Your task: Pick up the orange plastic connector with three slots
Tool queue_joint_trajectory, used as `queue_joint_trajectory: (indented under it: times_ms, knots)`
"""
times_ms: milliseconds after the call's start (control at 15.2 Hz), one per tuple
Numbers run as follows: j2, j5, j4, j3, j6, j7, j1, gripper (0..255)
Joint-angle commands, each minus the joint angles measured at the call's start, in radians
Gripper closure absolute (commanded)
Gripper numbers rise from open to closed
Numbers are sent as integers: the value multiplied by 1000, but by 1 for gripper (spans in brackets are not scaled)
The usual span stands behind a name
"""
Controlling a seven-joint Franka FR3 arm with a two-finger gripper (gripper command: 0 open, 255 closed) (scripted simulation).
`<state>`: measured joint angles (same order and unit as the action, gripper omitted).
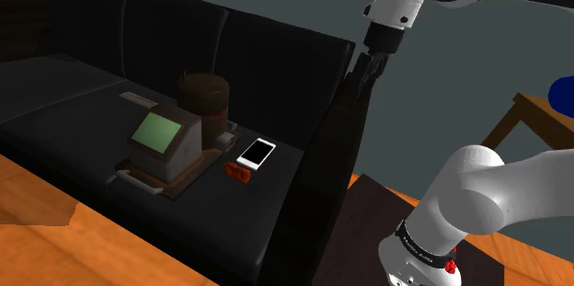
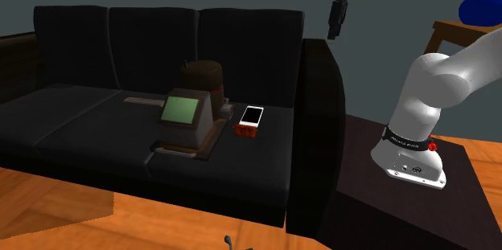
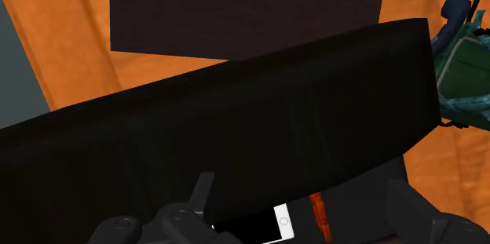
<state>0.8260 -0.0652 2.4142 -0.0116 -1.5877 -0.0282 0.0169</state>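
The orange connector is a small orange-red block lying on the black sofa seat, just in front of a white phone. In the second exterior view the connector sits between the phone and the seat's front edge. My gripper hangs high above the sofa armrest, well up and to the shoulder view's right of the connector. Its fingers stand apart with nothing between them. In the wrist view the armrest hides most of the seat, and the connector and phone peek out past it near my gripper.
A boxy device with a green screen and a brown cylinder stand on the seat beside the phone. A wooden table with a blue object is at the shoulder view's right. The dark stand adjoins the armrest.
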Motion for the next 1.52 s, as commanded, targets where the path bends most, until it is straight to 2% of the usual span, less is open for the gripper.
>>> queue_joint_trajectory:
  times_ms: [0,726,1452]
  knots:
    - [0,0,0,0,0,0,0,0]
    - [-296,-49,93,-33,-388,-54,50,0]
    - [-707,-92,10,-69,-717,-114,99,0]
